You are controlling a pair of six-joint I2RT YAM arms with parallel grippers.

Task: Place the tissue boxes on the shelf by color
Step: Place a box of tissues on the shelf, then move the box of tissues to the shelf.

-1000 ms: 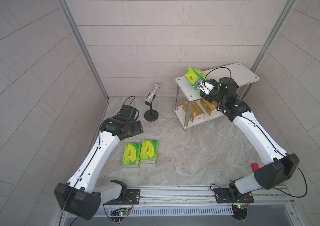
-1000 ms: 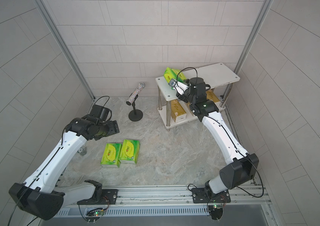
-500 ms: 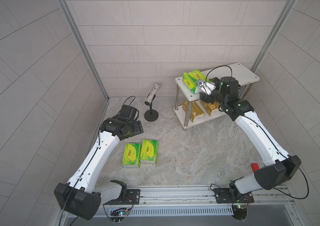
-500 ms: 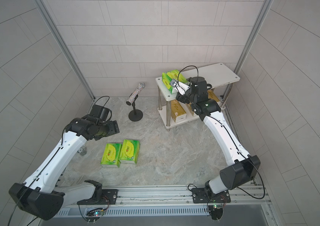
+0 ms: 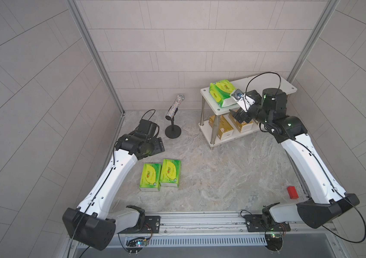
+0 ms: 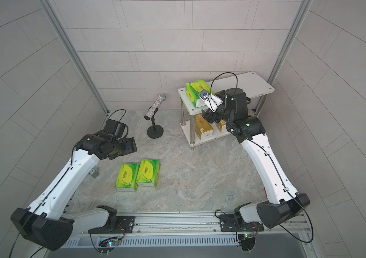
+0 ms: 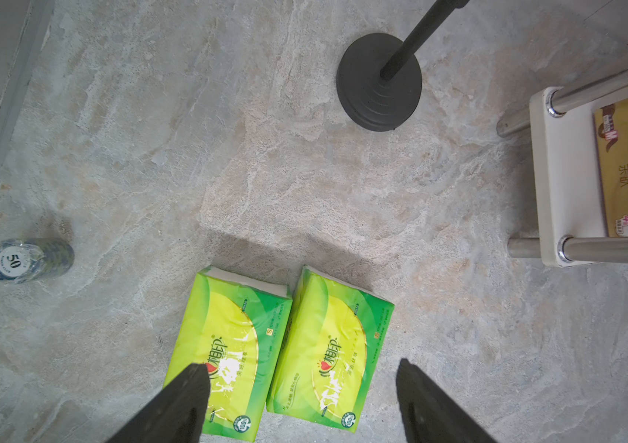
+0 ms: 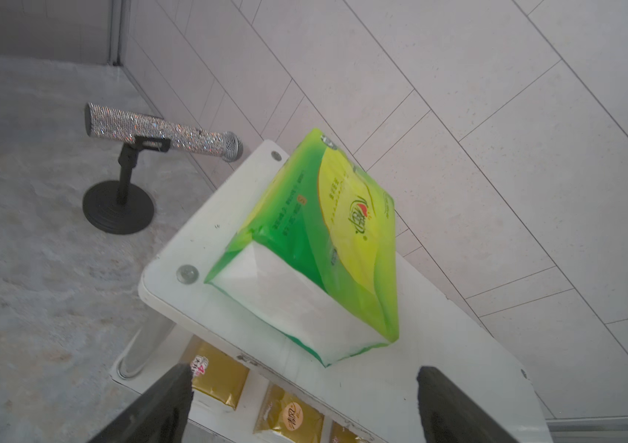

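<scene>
One green tissue pack [image 8: 316, 249], a soft brick in glossy film with a yellow leaf panel and a white end, lay at an angle on the top board of the shelf [image 5: 273, 83], near one corner. The shelf comprised two white boards on chrome legs, and its lower board carried gold packs [image 5: 221, 128] in a row. The right hand [image 8: 304, 374] stood just off the pack's white end, jaws spread wide, gripping nothing. Two green packs [image 5: 150, 177] lay side by side on the marbled grey surface [image 5: 222, 178]. The left hand [image 7: 301, 366] hung above them, jaws apart and empty. A glittery microphone [image 5: 174, 107] on a black stand stood beside the shelf. A stack of chips [image 7: 30, 261] and a red block [image 5: 292, 192] lay near the surface edges.
</scene>
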